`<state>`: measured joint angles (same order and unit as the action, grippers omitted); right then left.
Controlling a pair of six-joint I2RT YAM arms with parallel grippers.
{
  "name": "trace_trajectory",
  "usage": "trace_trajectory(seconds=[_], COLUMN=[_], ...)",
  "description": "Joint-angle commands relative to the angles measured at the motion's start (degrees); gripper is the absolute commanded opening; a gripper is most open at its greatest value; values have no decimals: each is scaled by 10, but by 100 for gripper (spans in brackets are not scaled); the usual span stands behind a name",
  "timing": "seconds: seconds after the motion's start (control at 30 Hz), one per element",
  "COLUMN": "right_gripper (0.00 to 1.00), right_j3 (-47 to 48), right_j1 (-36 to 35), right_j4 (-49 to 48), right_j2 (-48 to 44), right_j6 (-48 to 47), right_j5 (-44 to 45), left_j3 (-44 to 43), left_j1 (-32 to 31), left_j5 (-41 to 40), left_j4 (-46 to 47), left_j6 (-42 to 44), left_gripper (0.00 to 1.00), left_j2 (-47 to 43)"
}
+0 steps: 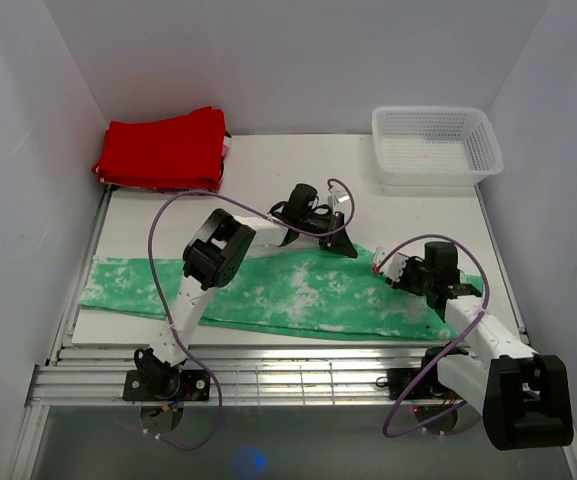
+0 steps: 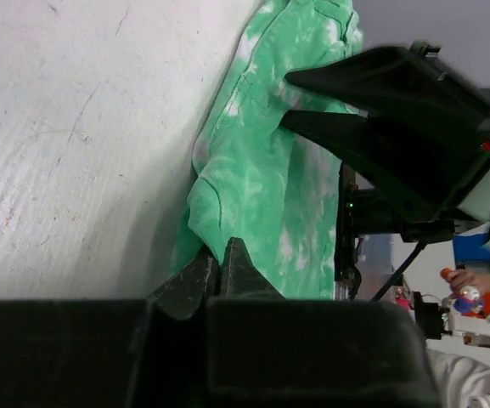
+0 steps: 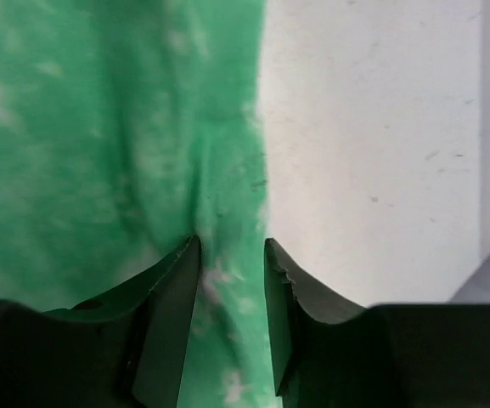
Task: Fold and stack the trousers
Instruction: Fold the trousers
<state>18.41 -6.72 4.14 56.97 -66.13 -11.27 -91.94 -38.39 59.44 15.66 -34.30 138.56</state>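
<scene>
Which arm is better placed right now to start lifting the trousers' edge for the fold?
Left. The left gripper is pinched shut on the far edge of the trousers, so it looks ready to lift. The right gripper straddles the fabric's edge with jaws apart and would need to close first.

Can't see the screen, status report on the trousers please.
Left gripper shut on the trousers at their edge. Right gripper open astride that edge. Trousers flat, full length. Red garment and basket apart, at back.

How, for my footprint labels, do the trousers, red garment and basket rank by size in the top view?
1. trousers, clearly largest.
2. red folded garment and white basket look about alike, so I leave them unranked.
</scene>
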Motion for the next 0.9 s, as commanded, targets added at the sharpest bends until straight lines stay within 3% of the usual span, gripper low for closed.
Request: trace_trajectory(seconds=[0.0, 0.07, 0.13, 0.27, 0.33, 0.47, 0.67, 0.8, 0.83, 0.87], right_gripper=[44, 59, 60, 35, 31, 26, 18, 17, 16, 16], right_j3=[101, 162, 215, 272, 275, 242, 192, 184, 180, 178], right_j1=[33, 58, 100, 167, 190, 210, 226, 260, 263, 270], right_j4=[86, 171, 238, 437, 476, 454, 295, 283, 284, 286], right_j2=[5, -3, 5, 63, 114, 198, 307, 348, 346, 344], right_j6=[82, 87, 78, 50, 43, 73, 115, 112, 112, 110], right_j5=[24, 1, -29, -86, -103, -87, 30, 50, 54, 57], left_j3=[16, 48, 77, 126, 142, 161, 175, 160, 144, 134], left_j1=[-1, 6, 8, 4, 3, 1, 1, 4, 7, 9], left_j5=[17, -26, -49, -128, -174, -212, -275, -338, -346, -362], left_j4=[88, 94, 94, 91, 89, 89, 104, 103, 97, 92], left_j6=[-50, -24, 13, 119, 172, 228, 298, 341, 375, 386], left_gripper=[1, 0, 0, 0, 0, 0, 0, 0, 16, 22], left_j2=[-36, -70, -97, -167, -193, -198, -187, -166, -154, -150])
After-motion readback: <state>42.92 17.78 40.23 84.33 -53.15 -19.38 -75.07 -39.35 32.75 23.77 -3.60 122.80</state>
